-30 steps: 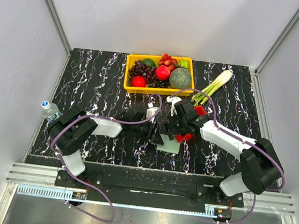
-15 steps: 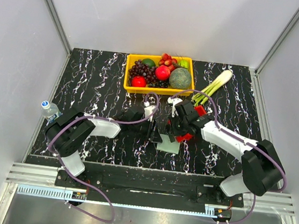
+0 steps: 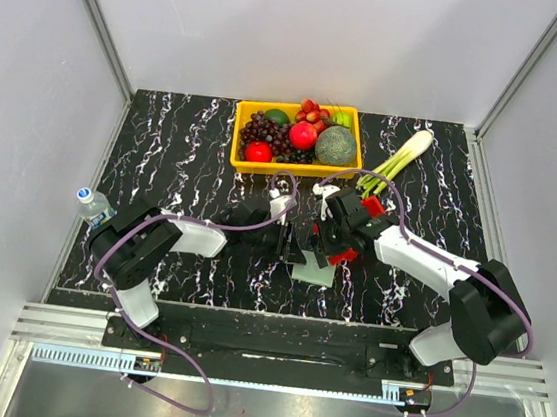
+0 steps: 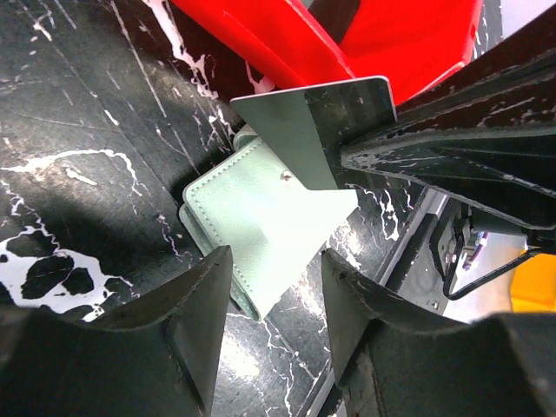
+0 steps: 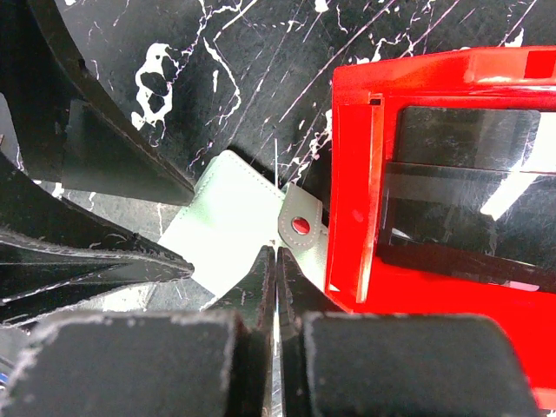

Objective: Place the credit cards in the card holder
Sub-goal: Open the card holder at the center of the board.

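Observation:
The pale green card holder (image 4: 261,221) lies on the black marbled table, its snap tab (image 5: 300,226) next to the red basket (image 5: 352,191). My right gripper (image 5: 276,252) is shut on a greyish credit card (image 4: 300,117), held on edge above the holder and seen in the right wrist view as a thin line. Dark credit cards (image 5: 460,148) lie in the red basket. My left gripper (image 4: 276,256) is open, its fingertips on either side of the holder's near corner. In the top view both grippers meet over the card holder (image 3: 312,271).
A yellow crate of fruit (image 3: 297,135) stands at the back centre, with green onions (image 3: 397,162) to its right. A small water bottle (image 3: 93,204) lies at the table's left edge. The red basket (image 3: 351,253) sits under the right arm.
The left gripper's fingers have narrowed slightly around the holder's corner. The right gripper with the card has shifted a little towards the holder.

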Robot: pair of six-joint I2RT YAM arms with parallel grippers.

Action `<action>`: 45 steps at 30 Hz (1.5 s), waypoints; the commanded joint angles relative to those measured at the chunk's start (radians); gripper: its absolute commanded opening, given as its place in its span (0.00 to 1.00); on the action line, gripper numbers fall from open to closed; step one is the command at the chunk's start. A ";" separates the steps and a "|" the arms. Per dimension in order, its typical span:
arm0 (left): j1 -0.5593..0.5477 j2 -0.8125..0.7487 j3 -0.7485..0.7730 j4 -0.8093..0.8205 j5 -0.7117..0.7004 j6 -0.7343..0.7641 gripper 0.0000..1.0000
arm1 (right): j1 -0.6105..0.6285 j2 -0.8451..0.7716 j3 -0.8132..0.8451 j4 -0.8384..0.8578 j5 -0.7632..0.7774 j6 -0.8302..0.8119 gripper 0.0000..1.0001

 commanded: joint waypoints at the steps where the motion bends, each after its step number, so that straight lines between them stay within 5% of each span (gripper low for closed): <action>1: -0.005 -0.037 -0.003 0.000 -0.051 0.015 0.50 | -0.007 0.001 -0.002 0.005 0.007 0.007 0.00; 16: -0.015 0.013 0.008 0.077 0.015 -0.024 0.43 | -0.007 0.004 0.000 0.005 0.004 0.004 0.00; 38: -0.023 0.086 0.075 -0.035 -0.027 -0.031 0.40 | -0.007 0.005 0.001 0.006 -0.002 0.003 0.00; 43: -0.032 0.104 0.099 -0.035 -0.004 -0.028 0.13 | -0.005 0.008 0.001 0.005 -0.004 0.003 0.00; 45: -0.032 0.109 0.106 -0.017 0.013 -0.033 0.10 | -0.007 0.008 0.001 0.005 -0.004 0.001 0.00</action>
